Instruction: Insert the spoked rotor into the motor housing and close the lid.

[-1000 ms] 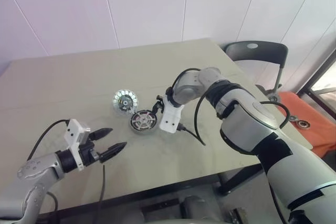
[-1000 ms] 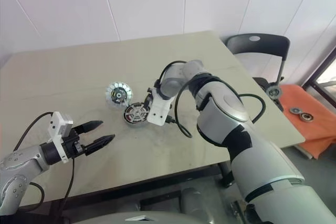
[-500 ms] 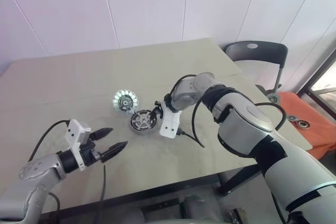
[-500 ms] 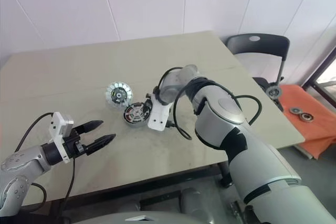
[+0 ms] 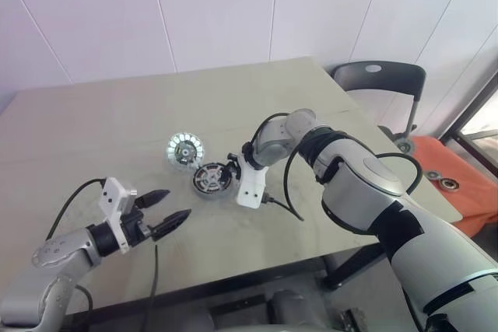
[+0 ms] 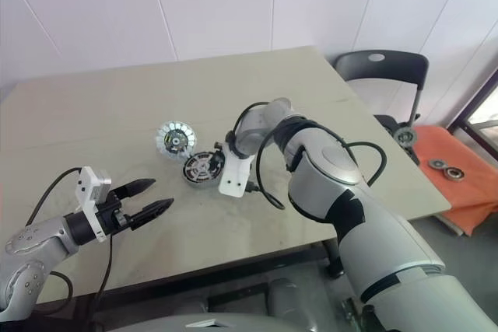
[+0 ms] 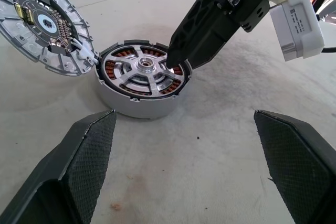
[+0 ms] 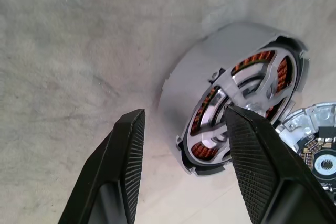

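Note:
The motor housing [image 7: 137, 107] stands on the table, copper windings showing. The spoked rotor [image 7: 145, 66] sits inside it, silver spokes and hub up. The lid [image 7: 44, 24] lies beside the housing, touching its rim, inner face up. My right gripper [image 8: 185, 114] points down at the housing's edge and is open. One finger [image 8: 252, 150] rests over the rotor's face; the other [image 8: 118, 171] hangs outside the housing wall with a gap. My left gripper [image 5: 173, 204] hovers open and empty nearer the table's front edge, left of the housing [image 5: 210, 180].
A black cable [image 5: 284, 201] trails from my right wrist across the table. A dark chair [image 5: 381, 79] stands past the table's right corner. An orange surface [image 5: 459, 176] with small metal rings lies further right.
My right wrist has rolled a little and settled slightly lower at the housing's edge. The left arm has kept still.

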